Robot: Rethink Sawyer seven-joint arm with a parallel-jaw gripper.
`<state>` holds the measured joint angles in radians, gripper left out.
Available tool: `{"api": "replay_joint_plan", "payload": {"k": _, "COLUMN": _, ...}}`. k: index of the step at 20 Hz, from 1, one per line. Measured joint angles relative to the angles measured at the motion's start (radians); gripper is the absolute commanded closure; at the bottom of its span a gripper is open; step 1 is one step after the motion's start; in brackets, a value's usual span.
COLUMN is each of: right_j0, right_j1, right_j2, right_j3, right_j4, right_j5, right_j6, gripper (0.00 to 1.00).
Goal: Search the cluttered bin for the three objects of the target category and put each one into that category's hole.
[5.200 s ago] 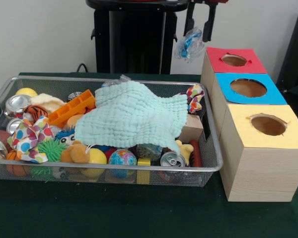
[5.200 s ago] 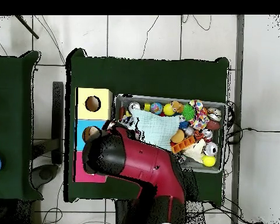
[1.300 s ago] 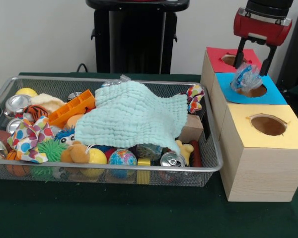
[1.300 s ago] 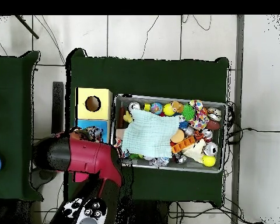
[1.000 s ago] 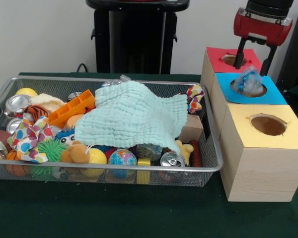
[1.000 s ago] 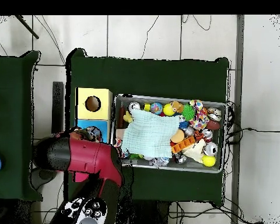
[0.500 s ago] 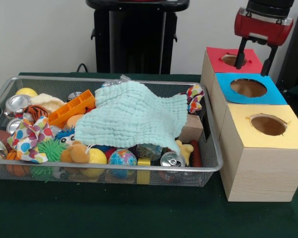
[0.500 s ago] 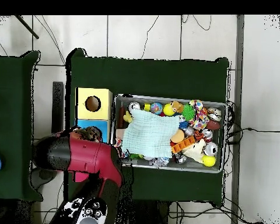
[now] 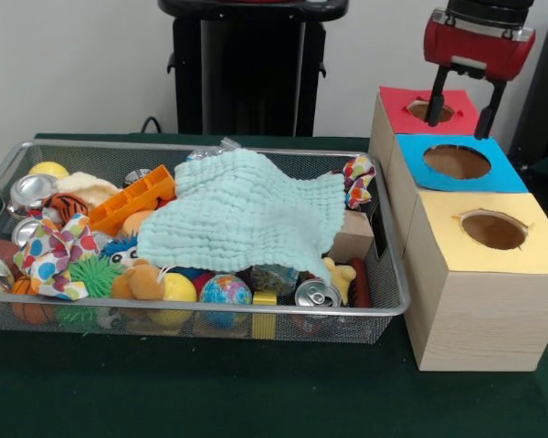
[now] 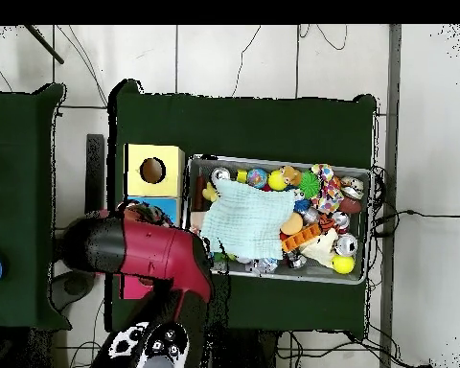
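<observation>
Claw (image 9: 463,99) is hanging at upper right of frame, w/ both black prongs spread apart & nothing between them, over the blue-topped box. Blue-topped box (image 9: 493,169) is sitting just below the red-topped one in frame, yellow-topped box (image 9: 530,239) at lower right; each w/ a round hole. Wire bin (image 9: 395,290) is filling left & center on the green worktop (image 9: 210,392). A mint cloth (image 9: 247,214) is lying over the clutter, incl. an orange block (image 9: 132,199) & a can (image 9: 317,294).

Text on boxes (image 9: 457,182): none readable.
Text on cans (image 9: 317,294) and toys in the bin (image 9: 397,306): none readable.
</observation>
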<state>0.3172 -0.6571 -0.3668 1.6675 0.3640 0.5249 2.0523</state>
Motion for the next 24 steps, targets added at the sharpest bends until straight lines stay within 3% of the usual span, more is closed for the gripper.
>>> {"api": "replay_joint_plan", "payload": {"k": 10, "right_j0": -0.196, "right_j1": -0.046, "right_j2": 0.009, "right_j3": 0.011, "right_j4": -0.013, "right_j5": -0.041, "right_j6": 0.0, "gripper": 0.0}}
{"api": "replay_joint_plan", "payload": {"k": 15, "right_j0": -0.3, "right_j1": -0.07, "right_j2": 0.041, "right_j3": 0.075, "right_j4": -0.044, "right_j5": -0.172, "right_j6": 0.0, "gripper": 0.0}}
{"api": "replay_joint_plan", "payload": {"k": 24, "right_j0": -0.418, "right_j1": -0.065, "right_j2": 0.142, "right_j3": 0.198, "right_j4": -0.111, "right_j5": -0.361, "right_j6": 0.0, "gripper": 0.0}}
